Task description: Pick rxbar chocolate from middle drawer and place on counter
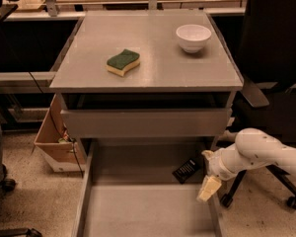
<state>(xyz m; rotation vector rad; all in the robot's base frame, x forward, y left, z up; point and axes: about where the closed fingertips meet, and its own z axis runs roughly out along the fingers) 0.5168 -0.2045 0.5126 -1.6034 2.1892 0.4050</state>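
Observation:
The rxbar chocolate (187,170) is a small dark bar with pale lettering. It lies flat on the floor of the open middle drawer (138,206), near its back right corner. My gripper (207,187) hangs at the drawer's right wall, just right of and in front of the bar, pale fingers pointing down, apart from the bar. The white arm reaches in from the right. The counter (153,53) is the grey cabinet top above.
A green-and-yellow sponge (123,62) and a white bowl (193,37) sit on the counter. A shallower drawer (145,122) sticks out a little above the middle drawer. A cardboard box (54,142) stands to the left, a black office chair (276,83) to the right.

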